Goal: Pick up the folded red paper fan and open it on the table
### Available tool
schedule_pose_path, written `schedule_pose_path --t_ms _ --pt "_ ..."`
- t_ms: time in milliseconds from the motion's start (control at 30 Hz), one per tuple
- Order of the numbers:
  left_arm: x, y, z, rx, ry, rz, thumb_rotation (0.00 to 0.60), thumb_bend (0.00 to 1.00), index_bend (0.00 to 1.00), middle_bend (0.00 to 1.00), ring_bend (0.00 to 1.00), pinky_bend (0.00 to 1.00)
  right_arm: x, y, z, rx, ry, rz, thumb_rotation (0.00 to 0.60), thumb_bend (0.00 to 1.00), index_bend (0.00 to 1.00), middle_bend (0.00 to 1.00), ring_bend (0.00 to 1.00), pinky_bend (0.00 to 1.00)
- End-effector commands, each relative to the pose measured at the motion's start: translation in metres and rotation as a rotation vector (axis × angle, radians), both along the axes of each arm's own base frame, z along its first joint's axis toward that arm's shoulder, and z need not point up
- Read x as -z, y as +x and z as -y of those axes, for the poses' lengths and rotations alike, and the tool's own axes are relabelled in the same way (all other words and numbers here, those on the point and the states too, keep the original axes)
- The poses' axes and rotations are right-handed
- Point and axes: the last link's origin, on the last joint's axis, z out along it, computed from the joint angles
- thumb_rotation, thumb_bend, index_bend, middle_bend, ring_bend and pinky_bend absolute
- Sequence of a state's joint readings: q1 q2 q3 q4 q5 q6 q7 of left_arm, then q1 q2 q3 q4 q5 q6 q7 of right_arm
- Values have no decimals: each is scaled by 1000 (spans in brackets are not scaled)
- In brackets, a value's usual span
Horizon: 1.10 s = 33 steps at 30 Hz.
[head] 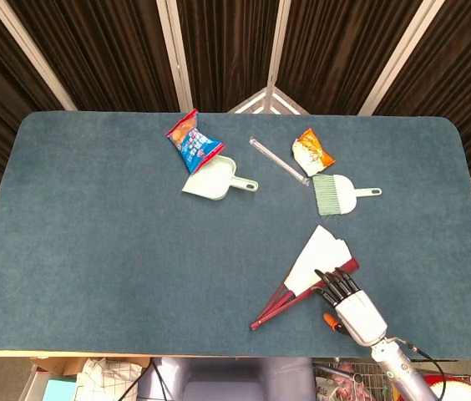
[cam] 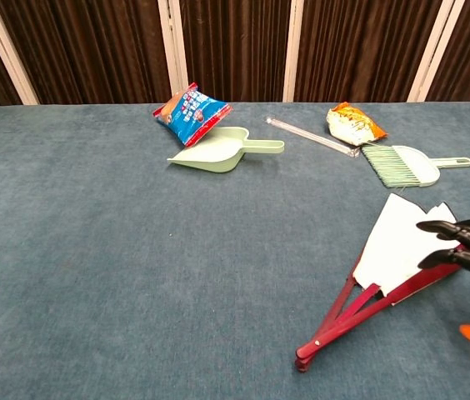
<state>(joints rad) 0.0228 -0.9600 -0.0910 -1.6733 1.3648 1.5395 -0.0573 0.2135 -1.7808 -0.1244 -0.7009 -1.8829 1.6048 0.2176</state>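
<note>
I have the right hand [head: 351,302] over the outer edge of the fan [head: 306,274], its dark fingers [cam: 456,237] reaching across the white paper and the red outer rib. I cannot tell from either view whether the fingertips touch the fan or have hold of it; the fingers are slightly spread and bent. The fan lies partly spread on the desk [head: 93,234], near the front edge on the right side, its red pivot end pointing toward the front and its white leaf fanning out toward the brush [head: 336,193]. My left hand shows in neither view.

The desk is covered in blue-grey felt with rounded far corners. Behind it hang dark brown curtains [head: 110,50] divided by pale frame strips.

Taking the fan as landmark: beyond it, one pale green brush with a thin handle. Just past the brush, one orange snack bag [head: 312,150]. Left of that bag, one clear tube [head: 278,160] lying diagonally. Farther left, one pale green dustpan [head: 216,179], with one red-and-blue snack bag [head: 192,142] touching its far edge.
</note>
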Motion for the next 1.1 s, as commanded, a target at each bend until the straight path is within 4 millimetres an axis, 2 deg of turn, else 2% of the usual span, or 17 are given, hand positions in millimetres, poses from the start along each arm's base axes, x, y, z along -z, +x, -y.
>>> schedule_pose_path --t_ms 33,733,1100 --pt "0 0 0 -1 -1 -2 600 320 46 0 0 0 3 2 1 -3 6 1 600 318 316 64 148 117" --pt "2 -1 -3 -12 -5 1 600 320 46 0 0 0 27 24 20 -54 18 -14 600 317 351 64 148 117" --pt "1 -2 -3 -15 -6 1 600 320 46 0 0 0 32 33 31 -73 17 -24 600 318 422 64 148 117"
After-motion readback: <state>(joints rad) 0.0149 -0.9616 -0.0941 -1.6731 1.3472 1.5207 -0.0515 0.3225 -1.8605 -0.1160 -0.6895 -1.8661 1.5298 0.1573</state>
